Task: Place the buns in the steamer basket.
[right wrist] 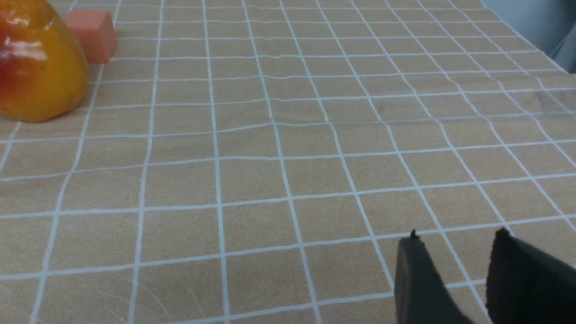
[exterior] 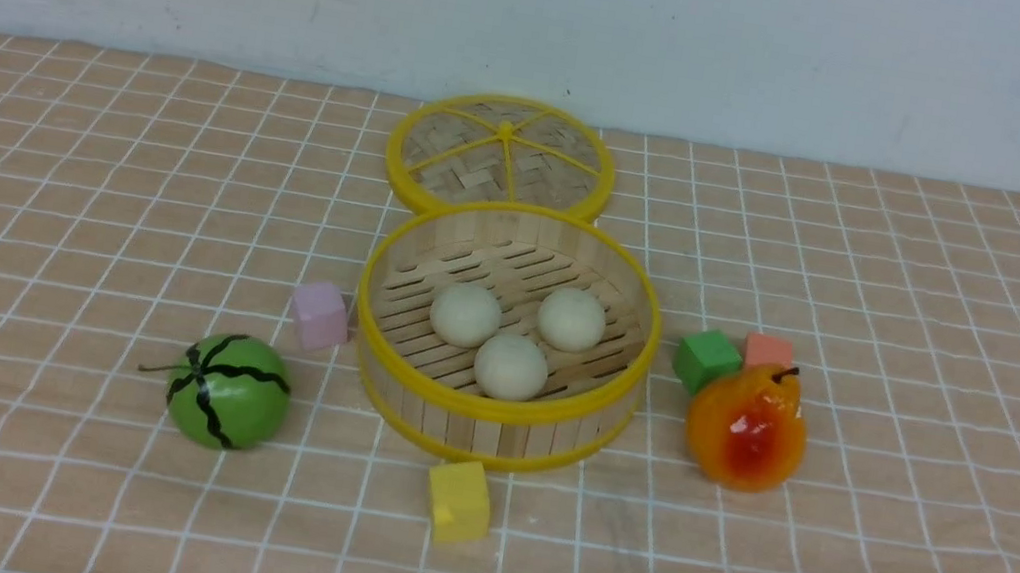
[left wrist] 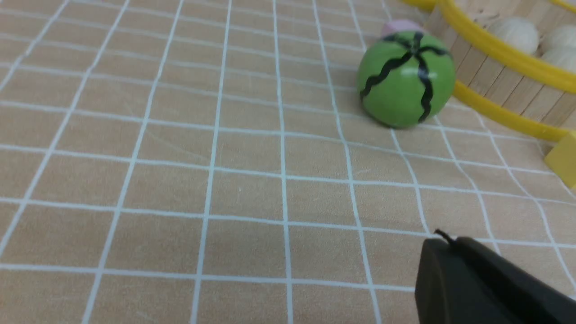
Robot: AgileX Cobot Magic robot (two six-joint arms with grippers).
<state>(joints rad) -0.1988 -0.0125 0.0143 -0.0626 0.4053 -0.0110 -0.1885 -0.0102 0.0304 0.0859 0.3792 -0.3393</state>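
Buns (exterior: 510, 365), three pale smooth balls, sit clustered inside the steamer basket (exterior: 492, 407) mid-bench, lid (exterior: 501, 159) just behind. Melon (exterior: 230, 390) and pink cube (exterior: 321, 315) to its left, pear (exterior: 747, 425) right, yellow cube (exterior: 459, 500) in front. Left end effector (left wrist: 454, 252) closed, empty; right end effector (right wrist: 454, 252) slightly parted, empty.

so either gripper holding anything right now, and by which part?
Nothing held. Left gripper is shut on air, right gripper is open and empty. All three buns sit in the steamer basket.
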